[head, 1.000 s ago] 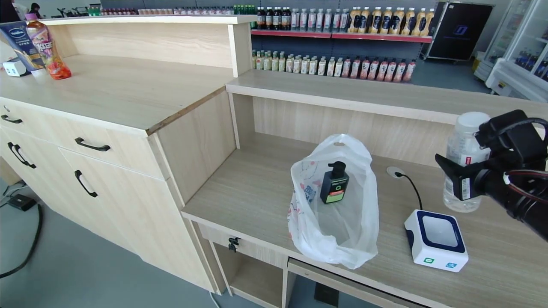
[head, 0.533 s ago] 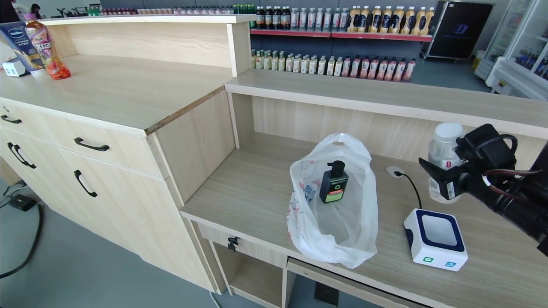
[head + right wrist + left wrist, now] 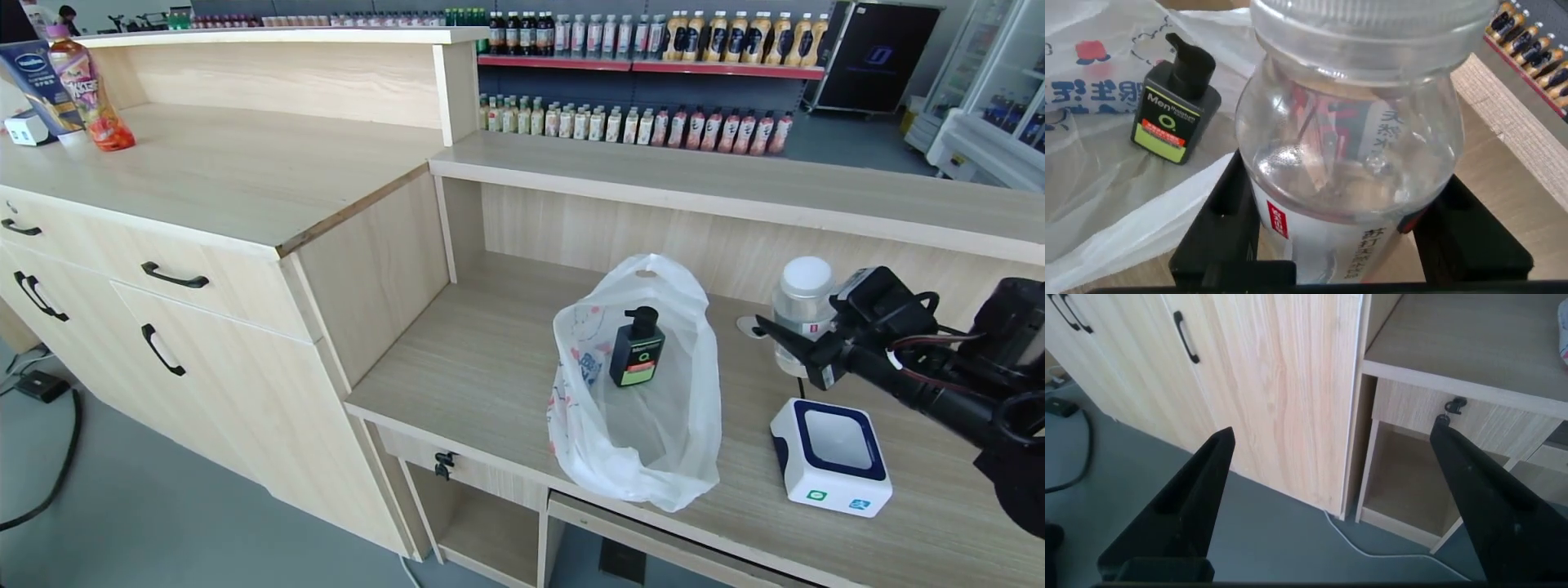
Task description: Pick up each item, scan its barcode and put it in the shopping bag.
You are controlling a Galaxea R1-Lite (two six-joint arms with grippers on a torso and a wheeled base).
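My right gripper (image 3: pixel 804 351) is shut on a clear water bottle (image 3: pixel 800 314) with a white cap, held upright above the counter behind the scanner, to the right of the shopping bag. The right wrist view has the bottle (image 3: pixel 1351 155) gripped between black fingers (image 3: pixel 1221 224). The white plastic shopping bag (image 3: pixel 645 392) stands open on the counter with a dark pump bottle (image 3: pixel 638 349) inside, also seen as the pump bottle (image 3: pixel 1172 110) from the right wrist. The white and blue barcode scanner (image 3: pixel 831 457) lies near the counter's front edge. My left gripper (image 3: pixel 1331 506) hangs open over the floor beside the cabinet.
The scanner's black cable (image 3: pixel 784 355) runs to a hole in the counter (image 3: pixel 490 359). A taller counter (image 3: pixel 229 171) with drawers stands left, bearing an orange drink bottle (image 3: pixel 86 90) and a blue box (image 3: pixel 33 82). Shelves of bottles (image 3: pixel 653 41) line the back.
My right arm has carried the water bottle left and lower, from above the counter's right side toward the shopping bag. The bag and scanner stayed put.
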